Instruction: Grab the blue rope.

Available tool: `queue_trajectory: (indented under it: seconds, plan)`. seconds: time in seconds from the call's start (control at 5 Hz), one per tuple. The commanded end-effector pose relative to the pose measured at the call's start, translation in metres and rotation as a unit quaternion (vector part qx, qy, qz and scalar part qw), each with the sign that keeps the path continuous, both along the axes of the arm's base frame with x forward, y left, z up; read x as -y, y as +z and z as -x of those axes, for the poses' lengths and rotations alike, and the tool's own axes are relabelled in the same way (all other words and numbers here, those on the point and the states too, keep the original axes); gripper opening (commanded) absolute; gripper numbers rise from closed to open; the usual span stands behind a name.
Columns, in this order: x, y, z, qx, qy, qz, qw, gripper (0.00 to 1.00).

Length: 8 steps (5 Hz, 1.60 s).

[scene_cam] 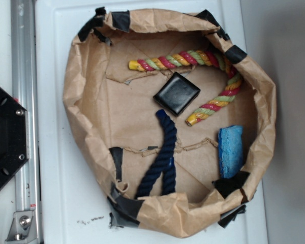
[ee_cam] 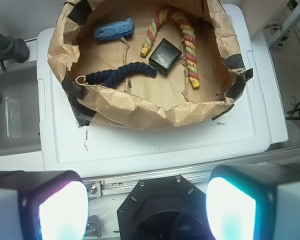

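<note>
1. Lying folded double inside a brown paper nest [scene_cam: 86, 96], the blue rope [scene_cam: 160, 155] is resting on the nest floor, one end pointing toward the middle and its bend running under the crumpled wall at the lower edge of the exterior view.
2. Sitting just beyond the rope's upper end, without clearly touching it, a black square block [scene_cam: 176, 93] is occupying the centre of the nest.
3. Curving around the far and right sides of the block, a red, yellow and green rope [scene_cam: 193, 59] is forming a hook shape, well apart from the blue rope.
4. Resting against the right wall in the exterior view, a light blue sponge [scene_cam: 230, 151] is lying near the multicoloured rope's lower end.
5. Carrying the nest, the white tabletop [scene_cam: 56, 203] is showing strips of black tape [scene_cam: 121, 20] along the paper rim.
6. Hanging well back from the nest in the wrist view, the tool [ee_cam: 145, 205] is showing two bright fingers [ee_cam: 60, 210] spread wide, released and gripping nothing, with a black base plate between them.
</note>
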<state>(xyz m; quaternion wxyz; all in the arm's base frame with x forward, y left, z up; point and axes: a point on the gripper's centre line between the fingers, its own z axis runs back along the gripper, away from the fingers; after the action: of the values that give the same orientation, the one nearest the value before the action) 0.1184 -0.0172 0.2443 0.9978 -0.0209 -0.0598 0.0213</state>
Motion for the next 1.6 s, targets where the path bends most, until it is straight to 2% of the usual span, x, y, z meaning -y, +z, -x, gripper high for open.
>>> queue_trajectory:
  seconds: [0.0,0.2,0.4,0.6,0.8,1.0,1.2,1.4]
  plan:
    - [0.000,0.000,0.000,0.000,0.000,0.000,1.000,1.00]
    - [0.002,-0.016,-0.050,0.008,0.101,0.032,0.994,1.00]
    - [0.009,-0.044,-0.088,-0.012,0.198,0.042,0.979,1.00]
    - [0.018,-0.087,-0.109,-0.037,0.315,0.040,0.948,1.00]
    - [0.028,-0.120,-0.112,-0.060,0.341,0.057,0.936,1.00]
    - [0.039,-0.160,-0.115,-0.056,0.343,0.065,0.935,1.00]
    - [0.044,-0.185,-0.119,-0.047,0.330,0.067,0.940,1.00]
    - [0.059,-0.221,-0.123,-0.058,0.311,0.089,0.944,1.00]
